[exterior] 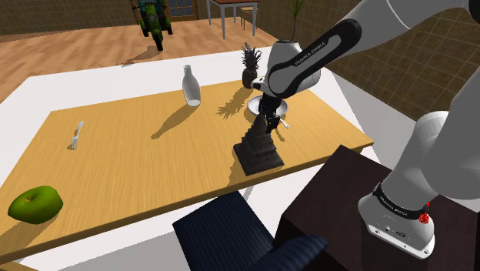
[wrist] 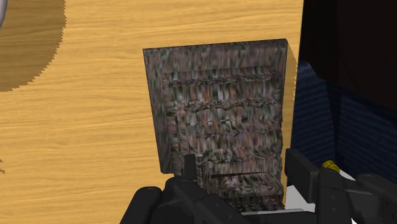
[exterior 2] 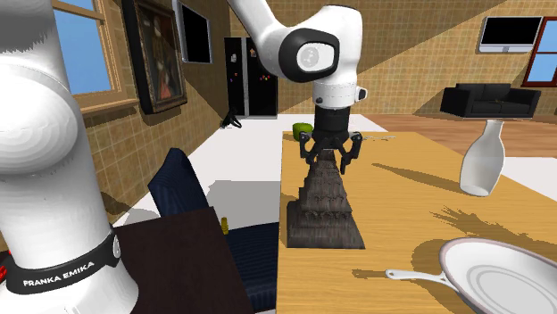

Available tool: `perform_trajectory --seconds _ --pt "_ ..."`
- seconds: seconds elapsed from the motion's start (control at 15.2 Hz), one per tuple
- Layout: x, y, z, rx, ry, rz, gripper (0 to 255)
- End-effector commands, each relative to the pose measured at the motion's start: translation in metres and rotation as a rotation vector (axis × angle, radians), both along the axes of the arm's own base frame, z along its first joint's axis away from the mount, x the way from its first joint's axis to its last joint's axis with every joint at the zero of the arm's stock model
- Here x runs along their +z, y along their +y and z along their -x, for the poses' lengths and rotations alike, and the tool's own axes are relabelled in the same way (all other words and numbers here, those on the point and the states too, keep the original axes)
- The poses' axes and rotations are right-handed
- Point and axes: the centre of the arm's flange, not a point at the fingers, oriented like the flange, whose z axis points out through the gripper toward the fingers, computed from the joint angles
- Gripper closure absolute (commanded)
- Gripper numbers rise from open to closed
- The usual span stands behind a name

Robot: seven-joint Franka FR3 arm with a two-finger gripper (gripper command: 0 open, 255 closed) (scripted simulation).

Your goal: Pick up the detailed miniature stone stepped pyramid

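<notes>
Pyramid is seated on the worktop, near its edge. Jaws are spread apart astride the tip, nothing clamped. If only the narrow stepped top is gripped, slipping or toppling off the edge is risked.

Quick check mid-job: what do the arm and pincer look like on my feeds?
A glossy white arm of rounded links with dark joints. Black bands around it carry white FRANKA EMIKA lettering, and a small red mark sits near its base. The all-black two-finger pincer is blocky.
</notes>
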Motion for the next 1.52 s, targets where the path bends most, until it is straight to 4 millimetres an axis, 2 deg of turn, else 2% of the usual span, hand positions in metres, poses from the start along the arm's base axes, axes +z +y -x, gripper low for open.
perform_trajectory --seconds 0.0,0.53,1.45 --pt "-0.001 0.000 0.000 0.000 0.000 0.000 255" --pt "-0.001 0.000 0.000 0.000 0.000 0.000 255" --pt "0.073 0.000 0.000 0.000 0.000 0.000 255"
